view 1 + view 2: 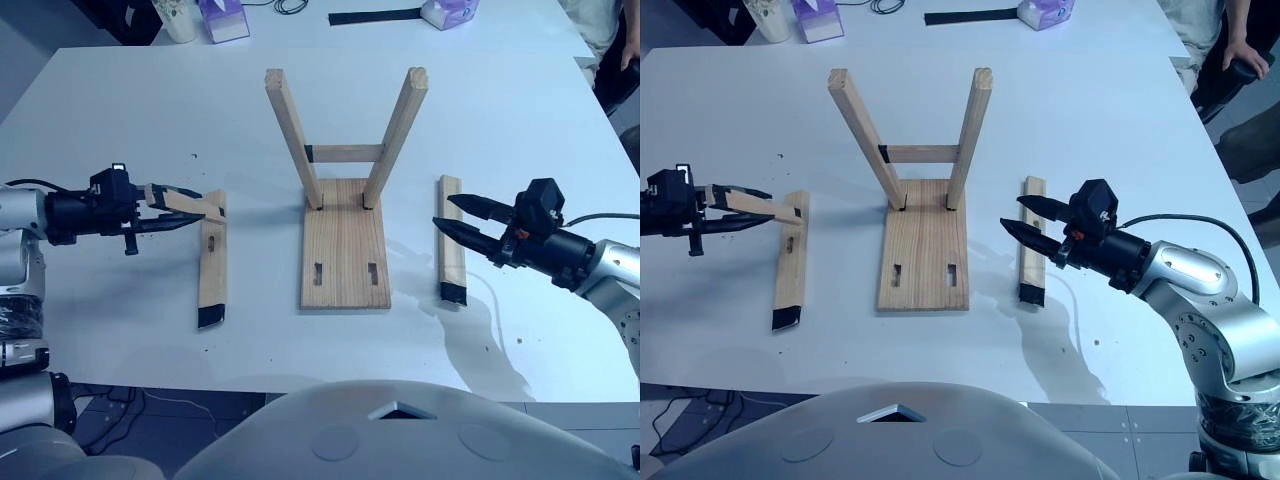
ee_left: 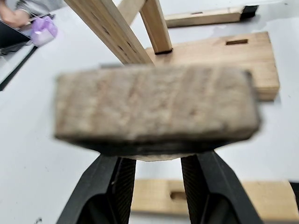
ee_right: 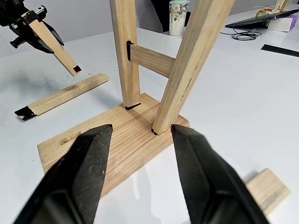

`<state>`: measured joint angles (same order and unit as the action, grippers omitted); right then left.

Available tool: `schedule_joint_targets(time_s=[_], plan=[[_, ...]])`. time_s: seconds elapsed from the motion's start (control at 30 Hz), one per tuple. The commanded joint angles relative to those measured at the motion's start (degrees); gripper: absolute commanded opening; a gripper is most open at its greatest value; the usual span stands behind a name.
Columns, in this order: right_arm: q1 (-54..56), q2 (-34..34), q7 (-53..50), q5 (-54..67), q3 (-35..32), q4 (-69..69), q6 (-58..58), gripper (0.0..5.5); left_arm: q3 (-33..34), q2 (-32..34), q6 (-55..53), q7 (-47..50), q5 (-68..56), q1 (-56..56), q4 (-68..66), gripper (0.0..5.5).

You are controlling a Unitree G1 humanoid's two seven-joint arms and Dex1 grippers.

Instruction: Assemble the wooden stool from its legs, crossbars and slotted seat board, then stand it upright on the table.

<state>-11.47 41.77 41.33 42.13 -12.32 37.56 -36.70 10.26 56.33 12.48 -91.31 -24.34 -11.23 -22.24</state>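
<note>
Gripping a short crossbar in the left fingers, up off the desk, with the free end above the far end of the loose leg lying on the left. Spreading the right fingers wide with nothing between them, well above the other loose leg. Between the two, finding the seat board flat on the desk, with two legs already standing in the far slots and joined by a second crossbar, and the two near slots unfilled.

Judging the wood light, stiff and dry enough not to slip, though probably tight at the joints. Best to pinch each loose leg across the narrow faces near mid-length, away from the slot.

From the left wrist, catching the held crossbar end-on and blurred, with the leg's slot below. From the right wrist, catching the dark seams where the standing legs enter the board.
</note>
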Motion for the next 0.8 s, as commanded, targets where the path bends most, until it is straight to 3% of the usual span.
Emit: schedule_joint_targets(time_s=[0.03, 0.8], plan=[[-1.39, -0.59, -1.04, -1.34, 0.49, 1.18, 0.72, 2.3, -1.4, 2.23, 2.44, -1.12, 0.28, 1.27, -2.07, 1.29], [-0.05, 0.33, 0.32, -0.41, 2.48, 1.5, -0.42, 2.3, -3.51, -0.66, 12.51, -0.28, 4.0, 3.5, -9.77, 1.29]])
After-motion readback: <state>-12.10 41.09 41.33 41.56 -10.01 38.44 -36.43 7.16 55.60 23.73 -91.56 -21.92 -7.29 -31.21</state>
